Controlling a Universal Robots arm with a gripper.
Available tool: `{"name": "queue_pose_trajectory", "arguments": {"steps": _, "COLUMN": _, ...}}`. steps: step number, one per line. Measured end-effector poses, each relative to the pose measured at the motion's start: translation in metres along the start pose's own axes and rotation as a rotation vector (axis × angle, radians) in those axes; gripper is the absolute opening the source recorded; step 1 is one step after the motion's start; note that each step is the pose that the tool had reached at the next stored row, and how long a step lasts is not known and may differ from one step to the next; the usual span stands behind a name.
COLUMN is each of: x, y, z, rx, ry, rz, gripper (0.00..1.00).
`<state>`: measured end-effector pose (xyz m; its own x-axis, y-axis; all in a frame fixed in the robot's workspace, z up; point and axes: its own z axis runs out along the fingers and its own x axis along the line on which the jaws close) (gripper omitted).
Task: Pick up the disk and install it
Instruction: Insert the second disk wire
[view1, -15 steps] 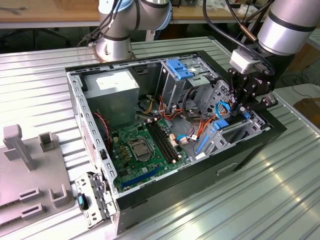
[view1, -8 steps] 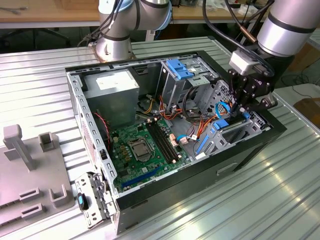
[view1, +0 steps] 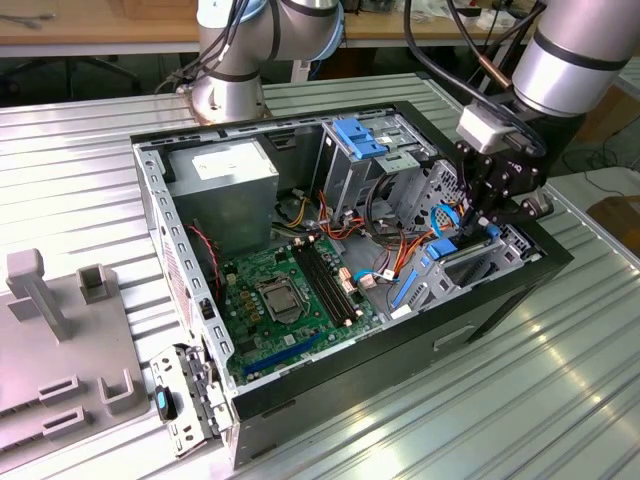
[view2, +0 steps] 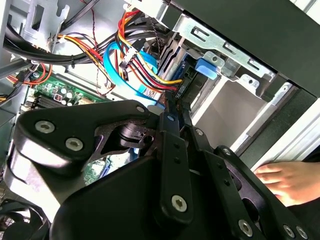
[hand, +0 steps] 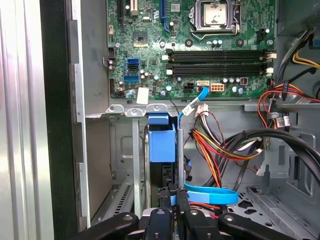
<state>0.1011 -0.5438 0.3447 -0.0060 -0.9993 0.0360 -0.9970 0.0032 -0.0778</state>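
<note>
The disk stands on edge in the drive bay of the open computer case, its bright blue carrier facing the first wrist view, with the curved blue cable beside my fingers. In the exterior view the disk sits low in the bay at the case's right end. My gripper is shut on the carrier's near edge, a sliver of blue between the fingertips. In the exterior view the gripper reaches down into that bay from above. The second wrist view has the gripper tips against blue plastic and cables.
Bundles of red, orange and black wires crowd the bay beside the disk. The motherboard and power supply fill the case's other end. A light blue latch plate sits on the upper cage. A person's hand rests outside the case. Grey fixtures stand at the exterior view's left.
</note>
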Motion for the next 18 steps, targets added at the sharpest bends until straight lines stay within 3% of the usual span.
{"name": "queue_pose_trajectory", "arguments": {"steps": 18, "x": -0.0001, "y": 0.0003, "z": 0.0042, "rx": 0.0000, "ry": -0.0016, "rz": 0.000, "gripper": 0.16}}
